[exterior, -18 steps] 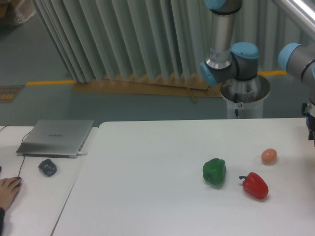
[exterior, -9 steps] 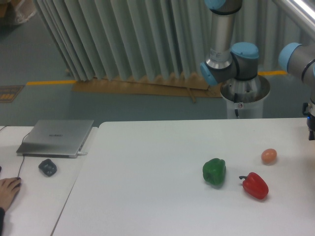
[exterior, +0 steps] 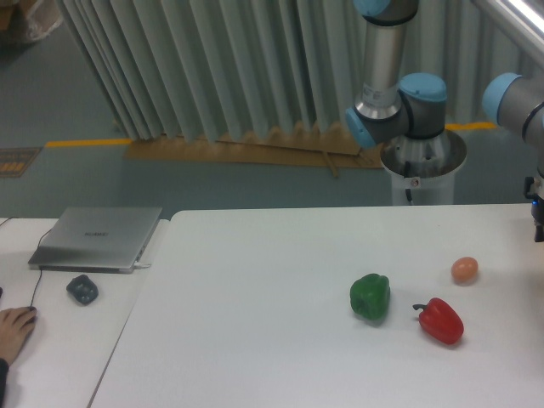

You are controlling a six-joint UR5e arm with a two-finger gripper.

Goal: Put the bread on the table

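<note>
From the fixed camera, you cannot see the bread anywhere, so its place, its heading and its long axis cannot be told. The gripper (exterior: 540, 223) is only a dark sliver cut off by the frame edge at 3 o'clock, and you cannot tell whether its fingers are spread, pressed together or pinching anything.

The table (exterior: 255, 340) is smooth matte white with a rounded corner. On it you have a glossy, lumpy green pepper (exterior: 370, 297), a shiny red pepper (exterior: 441, 320) at its 4 o'clock, and a small, smooth orange-brown egg (exterior: 464, 269) at 1 o'clock from the red pepper, each apart from the others. The arm (exterior: 399, 110), grey tube with blue joint caps, stands behind the table at 1 o'clock. A closed silver laptop (exterior: 98, 238) lies on the narrower desk (exterior: 51, 357) at 9 o'clock.

Against half a second ago, the blue joint at the right edge has hardly moved; peppers and egg lie unchanged.
</note>
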